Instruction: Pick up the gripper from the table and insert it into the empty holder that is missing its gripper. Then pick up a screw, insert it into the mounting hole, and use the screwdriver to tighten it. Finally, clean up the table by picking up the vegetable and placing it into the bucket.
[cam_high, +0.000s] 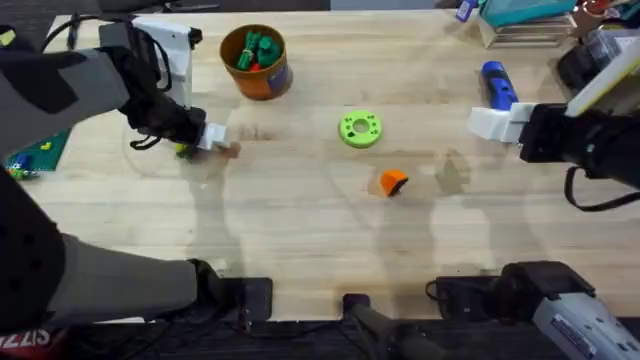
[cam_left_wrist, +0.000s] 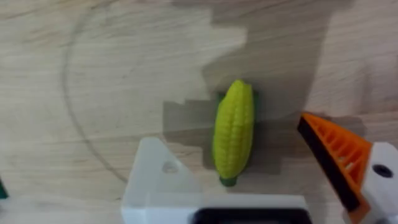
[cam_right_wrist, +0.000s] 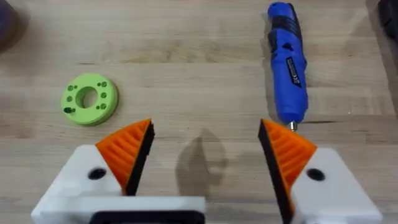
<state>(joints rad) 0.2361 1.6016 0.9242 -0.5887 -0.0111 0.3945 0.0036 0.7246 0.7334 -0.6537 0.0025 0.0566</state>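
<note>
Left claw (cam_high: 205, 140) sits at left-centre of the overhead view, low over the pale wooden worktop (cam_high: 300, 220), wide open w/ nothing held. In its wrist view one finger is a bare white angular plastic holder (cam_left_wrist: 163, 180) w/ a dark dot, no pad on it; the other finger carries an orange ribbed pad (cam_left_wrist: 339, 155). The small yellow-green toy corn vegetable (cam_left_wrist: 234, 132) lies flat between them, touching neither.

Small round orange bucket (cam_high: 258, 62) w/ green and red toy pieces stands upper left of centre, near the left arm, apart from the claw.

Small orange wedge-shaped plastic gripper (cam_high: 393, 182) lies loose at centre, just below-right of a flat green ring w/ holes (cam_high: 360, 129).

Right claw (cam_high: 492, 122) at right, also wide open, empty, both orange pads on. Bright blue pen-shaped screwdriver (cam_right_wrist: 287, 62) lies on the worktop just beyond it, metal tip toward one pad; not touching.
</note>
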